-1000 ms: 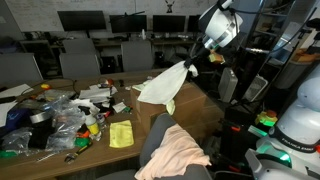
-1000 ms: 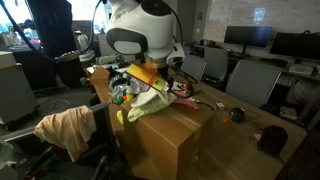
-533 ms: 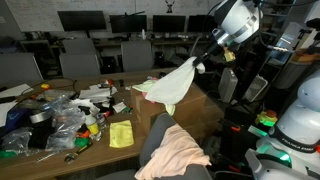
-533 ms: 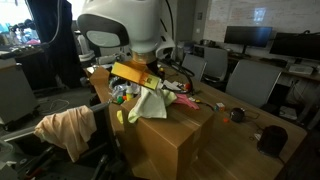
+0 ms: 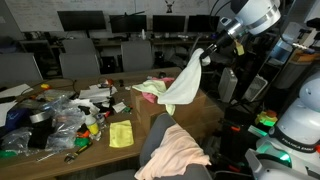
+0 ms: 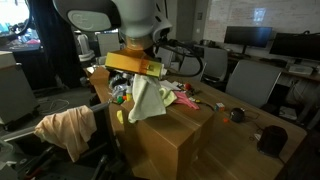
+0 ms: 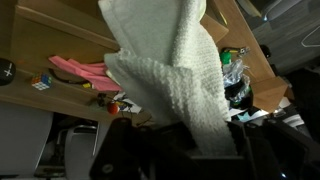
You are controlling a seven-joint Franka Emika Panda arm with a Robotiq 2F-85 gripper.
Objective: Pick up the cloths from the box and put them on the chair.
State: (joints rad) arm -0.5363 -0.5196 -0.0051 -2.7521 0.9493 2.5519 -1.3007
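Observation:
My gripper (image 5: 205, 52) is shut on a white-green cloth (image 5: 183, 85) and holds it hanging in the air above the cardboard box (image 5: 205, 112). In an exterior view the same cloth (image 6: 146, 98) hangs below the gripper (image 6: 140, 72) over the box (image 6: 175, 135). In the wrist view the cloth (image 7: 170, 70) fills the middle between the jaws (image 7: 190, 140). More cloths lie on the box: a green one (image 5: 148, 89) and a pink one (image 7: 80, 70). The chair (image 5: 155, 135) holds a peach cloth (image 5: 178, 152), which also shows in an exterior view (image 6: 66, 128).
A table (image 5: 60, 150) beside the chair is cluttered with plastic bags, bottles and a yellow cloth (image 5: 121, 134). Office chairs and monitors stand behind. A white robot base (image 5: 295, 125) is near the box. A dark speaker (image 6: 270, 140) sits on the table beside the box.
My gripper has risen and moved further over the box, lifting the white-green cloth so that it now hangs more vertically and clear of the box.

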